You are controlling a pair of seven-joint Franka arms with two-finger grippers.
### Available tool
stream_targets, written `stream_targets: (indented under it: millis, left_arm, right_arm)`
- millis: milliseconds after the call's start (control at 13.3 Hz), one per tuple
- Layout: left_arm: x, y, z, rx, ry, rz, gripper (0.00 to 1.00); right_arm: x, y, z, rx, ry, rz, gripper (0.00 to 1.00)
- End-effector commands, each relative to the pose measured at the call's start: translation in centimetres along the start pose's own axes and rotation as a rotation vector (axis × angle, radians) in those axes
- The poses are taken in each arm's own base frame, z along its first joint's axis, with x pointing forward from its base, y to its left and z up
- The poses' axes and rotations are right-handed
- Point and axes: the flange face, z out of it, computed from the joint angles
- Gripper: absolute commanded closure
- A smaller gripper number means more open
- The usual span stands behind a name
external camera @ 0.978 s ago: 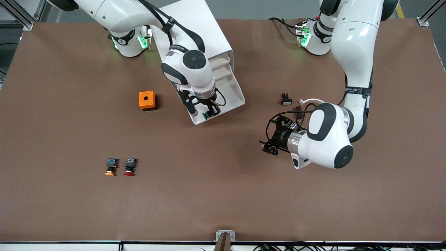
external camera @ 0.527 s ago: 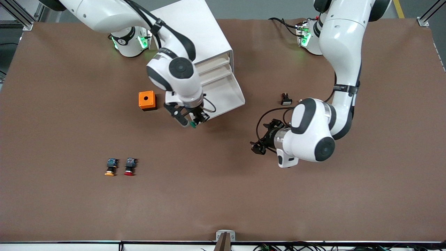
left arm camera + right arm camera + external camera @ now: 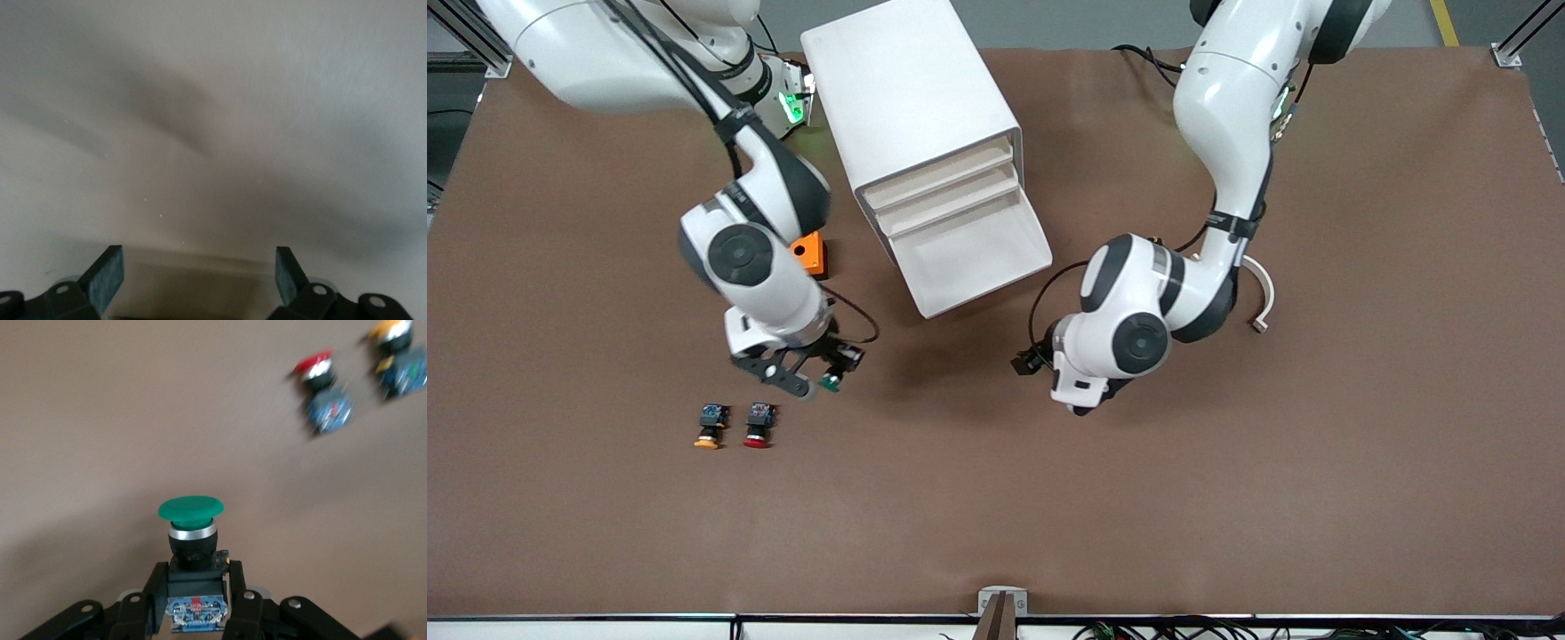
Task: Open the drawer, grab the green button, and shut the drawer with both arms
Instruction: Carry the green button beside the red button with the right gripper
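While right claw [image 3: 818, 380] grips button [image 3: 832, 383] above table [image 3: 1227, 489]; left claw [image 3: 199, 277] gapes.

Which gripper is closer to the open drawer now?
The left. The left gripper is open, low beside the open drawer near its front. The right gripper holds the green button over bare table near the red-capped button.

Cabinet [image 3: 911, 98] on the counter [image 3: 1227, 498], lowest drawer [image 3: 974, 258] pulled out toward the front camera. Nearer that camera, toward the right arm's end: two capped buttons [image 3: 734, 425] side by side. Just above them, right hand [image 3: 818, 382] clamping the button [image 3: 831, 382]; left hand [image 3: 1024, 363] spread over bare counter near the drawer's front.
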Motion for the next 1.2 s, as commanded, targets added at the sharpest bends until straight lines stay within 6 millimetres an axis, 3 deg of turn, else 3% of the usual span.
stream_targets:
  millis: [0, 75, 151, 226, 452, 677, 753, 978, 1054, 1129]
  left_arm:
    - [-2.0, 0.4, 1.8, 0.037, 0.022, 0.033, 0.0]
    - [-3.5, 0.7, 3.0, 0.061, 0.014, 0.048, 0.0]
    - [-3.9, 0.5, 3.5, 0.075, 0.009, 0.046, 0.0]
    - [-4.2, 0.3, 4.1, 0.088, 0.004, 0.036, 0.0]
    - [-7.7, 0.8, 6.7, 0.13, 0.0, 0.036, 0.0]
    - [-11.3, 1.4, 8.1, 0.157, 0.0, 0.035, 0.0]
    - [-11.7, 1.3, 8.3, 0.171, -0.006, 0.029, 0.0]
    - [-14.6, 1.7, 9.4, 0.189, -0.004, 0.038, 0.0]
    - [-15.9, 1.9, 9.9, 0.196, -0.004, 0.045, 0.0]
    - [-16.9, 2.0, 10.3, 0.201, -0.005, 0.057, 0.0]
  right_arm:
    - [4.0, 3.1, 5.0, 0.021, 0.0, -0.142, 1.0]
    - [4.5, 3.7, 6.3, 0.022, -0.005, -0.161, 1.0]
    - [5.1, 4.4, 7.3, 0.015, 0.001, -0.163, 1.0]
    - [5.7, 4.7, 7.7, 0.018, 0.009, -0.194, 1.0]
    - [7.6, 4.9, 9.0, 0.034, 0.01, -0.291, 1.0]
    - [7.6, 4.0, 10.9, 0.034, -0.001, -0.32, 1.0]
    - [7.6, 4.0, 11.4, 0.032, -0.007, -0.319, 1.0]
    - [7.4, 3.8, 11.5, 0.036, -0.012, -0.316, 0.95]
    - [7.3, 3.6, 11.5, 0.036, -0.013, -0.315, 0.81]
    - [7.5, 3.5, 11.3, 0.037, -0.009, -0.311, 0.48]
